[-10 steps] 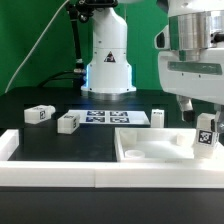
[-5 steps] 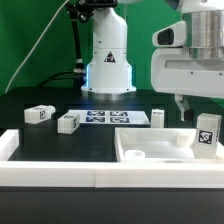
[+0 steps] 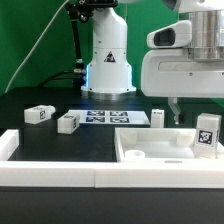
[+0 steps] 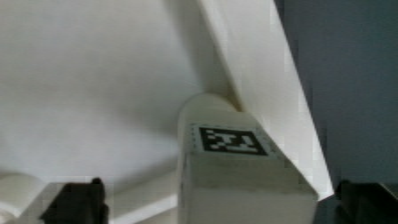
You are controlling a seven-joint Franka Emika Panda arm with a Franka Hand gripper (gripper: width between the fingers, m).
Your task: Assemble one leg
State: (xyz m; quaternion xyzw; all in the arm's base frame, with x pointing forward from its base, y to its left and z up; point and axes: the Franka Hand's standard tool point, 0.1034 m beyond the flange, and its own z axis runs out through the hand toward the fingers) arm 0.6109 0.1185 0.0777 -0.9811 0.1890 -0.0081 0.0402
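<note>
A leg [image 3: 207, 132] with a square tag stands upright at the right end of the large flat white square piece [image 3: 150, 152]. My gripper [image 3: 195, 112] hangs just above it, with one finger [image 3: 172, 110] showing to the exterior view's left of the leg. In the wrist view the same leg [image 4: 231, 150] rises between my two dark fingertips [image 4: 71, 200], which stand wide apart on either side of it. The gripper [image 4: 217, 205] is open and holds nothing. Three more legs lie on the black table: one [image 3: 39, 114], one [image 3: 68, 122], one [image 3: 158, 118].
The marker board [image 3: 112, 118] lies flat in front of the arm's white base [image 3: 108, 60]. A white raised rim [image 3: 60, 168] runs along the near edge of the table. A green backdrop stands behind.
My gripper has turned nearly on the spot over the last second. The standing leg has stayed where it is.
</note>
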